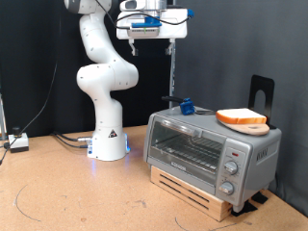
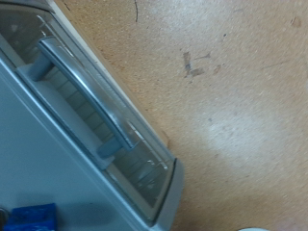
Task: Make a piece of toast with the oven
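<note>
On top of the oven [image 1: 212, 149], toward its right end in the exterior view, you have the piece of toast [image 1: 242, 118] lying flat on a round wooden board [image 1: 252, 126]. The slice's long axis runs roughly along the oven's length, its orange-brown crust facing the camera; which end is which you cannot make out at this size. Near the oven top's left end sits a small blue object [image 1: 187, 107], also caught as a blue patch [image 2: 32, 218] at the edge of the wrist view. The oven's glass door is shut, its handle [image 2: 89, 97] running diagonally across the wrist view, with the wire rack dim behind the glass. The oven stands on a low wooden stand [image 1: 197, 190] on the brown table [image 1: 77, 197]. The gripper [image 1: 154, 37] hangs high above the table, over the oven's left end and well apart from it, holding nothing. Its fingers are absent from the wrist view, but they are spread wide open. The knobs [image 1: 231, 167] sit on the right front panel.
</note>
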Robot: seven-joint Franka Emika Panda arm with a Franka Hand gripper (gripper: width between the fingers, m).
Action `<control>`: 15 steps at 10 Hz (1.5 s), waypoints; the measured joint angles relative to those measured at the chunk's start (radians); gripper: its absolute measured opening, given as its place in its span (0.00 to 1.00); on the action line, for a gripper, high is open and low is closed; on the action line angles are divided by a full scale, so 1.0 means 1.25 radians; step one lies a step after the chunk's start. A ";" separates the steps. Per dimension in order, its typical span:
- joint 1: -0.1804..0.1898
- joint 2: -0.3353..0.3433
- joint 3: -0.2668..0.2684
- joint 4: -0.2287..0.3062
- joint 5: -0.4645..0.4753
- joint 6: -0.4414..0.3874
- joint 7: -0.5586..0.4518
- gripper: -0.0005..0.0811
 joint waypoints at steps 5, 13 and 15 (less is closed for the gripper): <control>0.084 -0.017 -0.071 -0.012 0.044 -0.012 -0.371 1.00; 0.109 0.019 -0.123 -0.040 0.192 0.040 -0.509 1.00; 0.108 0.053 -0.133 -0.058 0.192 0.064 -0.549 1.00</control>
